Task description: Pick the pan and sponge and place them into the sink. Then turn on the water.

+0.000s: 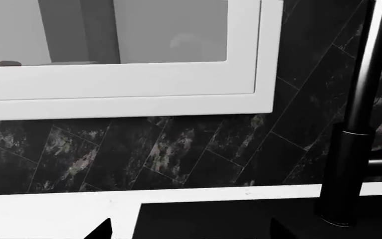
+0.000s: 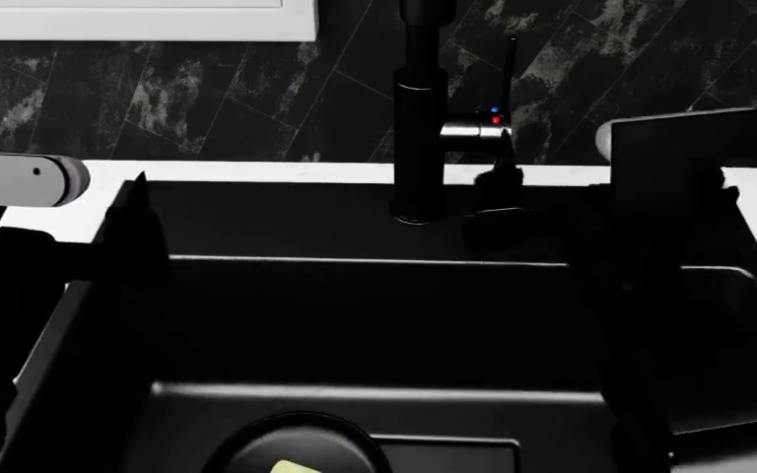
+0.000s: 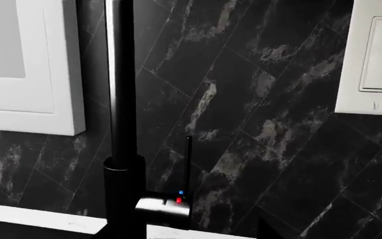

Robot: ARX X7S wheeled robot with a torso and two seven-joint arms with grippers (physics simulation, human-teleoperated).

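At the head view's lower edge, the glossy black pan (image 2: 303,437) lies on the floor of the black sink (image 2: 378,296). The pale yellow sponge (image 2: 281,466) rests in the pan's bowl. The black faucet (image 2: 418,118) rises behind the basin, with a thin lever (image 2: 511,74) and red and blue marks on its side valve. My left gripper (image 1: 191,234) is open over the sink's back left corner, holding nothing. My right gripper (image 3: 187,234) is open just before the faucet's valve (image 3: 167,206) and lever (image 3: 187,164), empty.
A white counter strip (image 2: 287,172) runs behind the sink below a dark marbled tile wall (image 2: 194,99). A white window frame (image 1: 131,94) sits up left. A white wall switch plate (image 3: 377,55) hangs right of the faucet. My right arm (image 2: 674,197) hangs over the basin's right side.
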